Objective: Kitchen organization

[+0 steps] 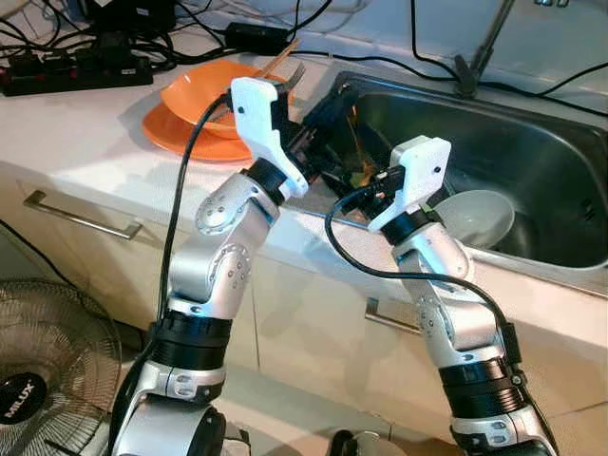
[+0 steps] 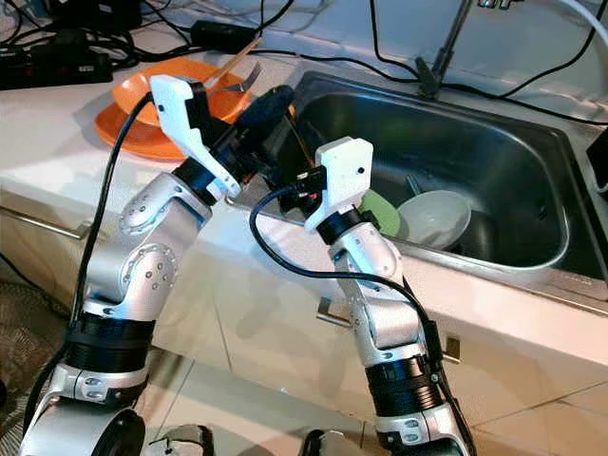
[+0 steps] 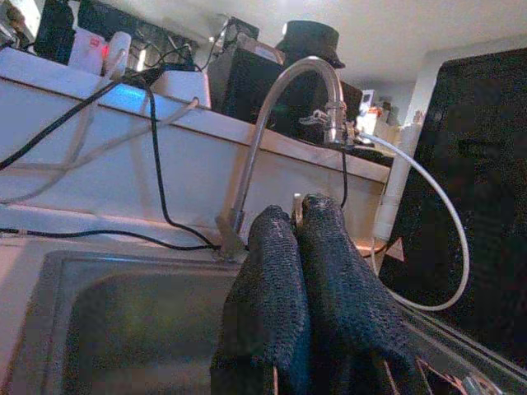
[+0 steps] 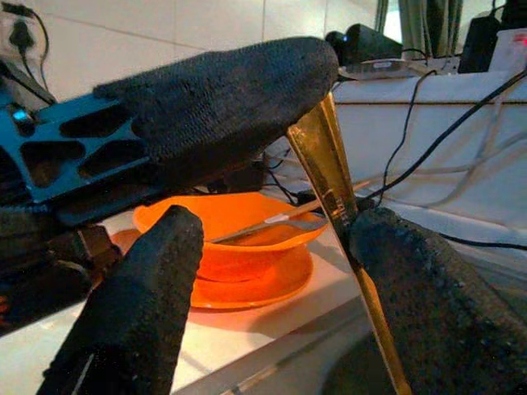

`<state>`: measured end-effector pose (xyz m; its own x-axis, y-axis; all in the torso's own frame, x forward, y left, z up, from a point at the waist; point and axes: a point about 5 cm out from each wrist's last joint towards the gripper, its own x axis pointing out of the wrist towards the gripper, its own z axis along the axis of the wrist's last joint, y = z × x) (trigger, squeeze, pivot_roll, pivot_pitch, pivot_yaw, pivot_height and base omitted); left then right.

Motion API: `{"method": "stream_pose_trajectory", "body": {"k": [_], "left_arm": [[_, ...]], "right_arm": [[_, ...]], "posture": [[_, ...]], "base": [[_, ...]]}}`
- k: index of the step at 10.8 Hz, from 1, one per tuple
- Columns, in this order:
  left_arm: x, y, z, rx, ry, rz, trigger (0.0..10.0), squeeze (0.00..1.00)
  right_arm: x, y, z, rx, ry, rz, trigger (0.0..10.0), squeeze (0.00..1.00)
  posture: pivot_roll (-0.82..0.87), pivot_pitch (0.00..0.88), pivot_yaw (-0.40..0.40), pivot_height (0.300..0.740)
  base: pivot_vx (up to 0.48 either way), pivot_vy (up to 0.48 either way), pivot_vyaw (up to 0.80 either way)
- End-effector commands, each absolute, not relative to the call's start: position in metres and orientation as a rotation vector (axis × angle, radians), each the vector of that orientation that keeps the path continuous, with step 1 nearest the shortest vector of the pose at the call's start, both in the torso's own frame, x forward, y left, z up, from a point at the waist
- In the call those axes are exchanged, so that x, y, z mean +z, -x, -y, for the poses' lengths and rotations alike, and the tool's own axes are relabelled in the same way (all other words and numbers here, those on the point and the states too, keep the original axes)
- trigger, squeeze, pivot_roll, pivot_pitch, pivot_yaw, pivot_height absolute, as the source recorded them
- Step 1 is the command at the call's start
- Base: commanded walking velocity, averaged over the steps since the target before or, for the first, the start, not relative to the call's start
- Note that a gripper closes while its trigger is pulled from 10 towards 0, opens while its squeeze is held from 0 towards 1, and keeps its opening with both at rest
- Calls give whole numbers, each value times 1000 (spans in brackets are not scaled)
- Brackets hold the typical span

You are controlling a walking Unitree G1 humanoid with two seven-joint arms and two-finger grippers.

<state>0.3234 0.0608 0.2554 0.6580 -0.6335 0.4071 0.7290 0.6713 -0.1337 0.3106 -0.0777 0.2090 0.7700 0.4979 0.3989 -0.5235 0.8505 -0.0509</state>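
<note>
- While pinched at its top by the closed left gripper (image 3: 298,218), hangs as a thin flat gold utensil (image 4: 329,173), slanting down into the left end of the sink (image 1: 494,142).
- Left arm bent at the elbow and raised from the cabinet front, wrist reaching over the counter (image 1: 85,152) edge to the sink's near left corner.
- Left fingers (image 3: 272,271) pressed together, pointing toward the faucet (image 3: 288,90).
- Right arm raised upright beside it, wrist tipped toward the same corner.
- Right gripper (image 4: 276,230) spread wide on either side of the utensil's shaft; one finger (image 4: 412,280) just at the shaft, contact hard to tell.
- Utensil shiny, brass-coloured, narrow; lower end out of sight.
- In the sink: a white bowl (image 1: 475,214) lying tilted near the front wall, a green item (image 2: 380,211) just beside it.
- On the counter left of the sink: an orange bowl (image 1: 204,95) sitting on an orange plate (image 1: 180,142), a fork (image 1: 294,71) and a wooden stick (image 1: 275,59) leaning out of the bowl.
- Farther back, a power strip (image 1: 76,71) with cables.
- Down on the floor at the left, a fan (image 1: 38,380).
</note>
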Motion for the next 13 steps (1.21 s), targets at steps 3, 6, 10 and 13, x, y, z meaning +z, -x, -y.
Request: {"method": "stream_pose_trajectory", "body": {"k": [3, 6, 10, 13], "left_arm": [[262, -316, -54, -847, 282, 357, 10000, 0], [263, -316, -55, -846, 283, 361, 10000, 0], [262, -316, -55, -844, 290, 353, 10000, 0], [261, -316, -55, -840, 299, 347, 10000, 0]], "right_arm": [[201, -319, 87, 440, -33, 372, 10000, 0], [191, -328, 93, 345, -25, 313, 10000, 0], [190, -330, 92, 330, -35, 311, 2745, 0], [192, -331, 90, 337, -40, 323, 0, 0]], "posture": [[98, 82, -43, 740], [104, 87, -46, 740], [105, 91, -47, 740], [106, 90, -47, 740]], "base": [[0, 0, 0], [0, 0, 0], [0, 0, 0], [0, 0, 0]]}}
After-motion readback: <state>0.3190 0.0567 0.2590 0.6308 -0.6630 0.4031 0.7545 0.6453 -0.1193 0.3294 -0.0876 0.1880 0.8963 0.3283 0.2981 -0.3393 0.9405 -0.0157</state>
